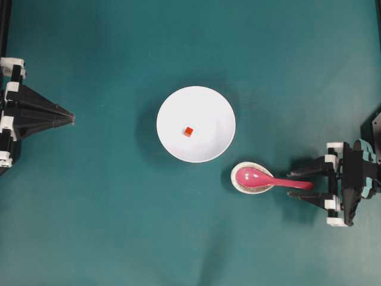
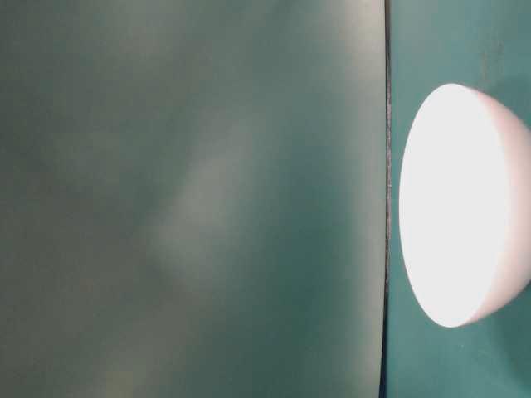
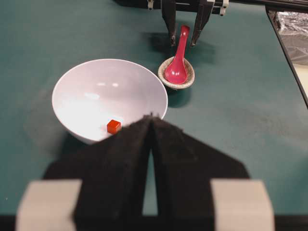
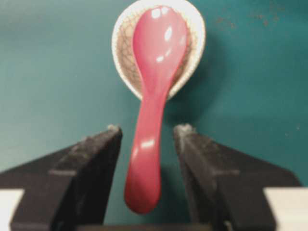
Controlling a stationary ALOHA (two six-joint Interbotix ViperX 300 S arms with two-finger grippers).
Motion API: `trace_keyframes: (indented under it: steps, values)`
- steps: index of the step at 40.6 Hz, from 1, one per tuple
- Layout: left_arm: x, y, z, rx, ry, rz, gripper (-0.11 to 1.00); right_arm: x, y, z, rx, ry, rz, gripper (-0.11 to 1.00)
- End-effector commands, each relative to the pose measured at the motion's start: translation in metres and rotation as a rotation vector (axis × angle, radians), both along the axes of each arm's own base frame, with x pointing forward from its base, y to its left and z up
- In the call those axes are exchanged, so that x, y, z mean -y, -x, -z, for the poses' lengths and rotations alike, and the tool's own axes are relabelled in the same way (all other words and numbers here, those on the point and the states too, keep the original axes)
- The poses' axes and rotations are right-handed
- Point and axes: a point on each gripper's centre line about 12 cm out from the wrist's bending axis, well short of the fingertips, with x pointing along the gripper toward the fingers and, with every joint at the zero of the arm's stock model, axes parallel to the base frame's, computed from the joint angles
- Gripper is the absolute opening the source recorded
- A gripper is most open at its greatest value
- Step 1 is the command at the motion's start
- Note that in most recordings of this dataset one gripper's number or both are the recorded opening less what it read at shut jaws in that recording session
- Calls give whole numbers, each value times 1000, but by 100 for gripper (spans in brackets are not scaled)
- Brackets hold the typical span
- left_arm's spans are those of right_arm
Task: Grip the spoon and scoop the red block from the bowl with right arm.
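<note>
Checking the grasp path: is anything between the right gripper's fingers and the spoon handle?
No. In the right wrist view the spoon handle lies between the open fingers with bare gaps on both sides.

In the table-level view the bowl (image 2: 465,207) is a glaring white blur cut off at the right edge, so its inside and the red block cannot be made out there. Beside the bowl, the speckled dish (image 1: 252,177) is mostly covered by the spoon (image 1: 268,179) lying in it (only its rim shows). The right gripper (image 1: 301,185) runs off the overhead view's right edge; in the left wrist view the left gripper (image 3: 151,120) hides part of the bowl's near rim.
</note>
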Motion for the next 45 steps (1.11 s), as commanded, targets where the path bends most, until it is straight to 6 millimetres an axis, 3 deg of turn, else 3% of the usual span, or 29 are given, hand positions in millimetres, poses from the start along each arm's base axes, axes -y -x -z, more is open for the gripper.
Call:
trace_keyframes:
  steps: [1,14,45]
  values:
    - [1,-3,-10,22,-3,4,0,0,1,-2,7,-3,-6,53]
    - [1,-3,-11,24,4,3,0,4,4,-1,4,9,-5,38]
    - [1,-3,-11,23,5,2,0,0,-3,-11,86,3,4,33]
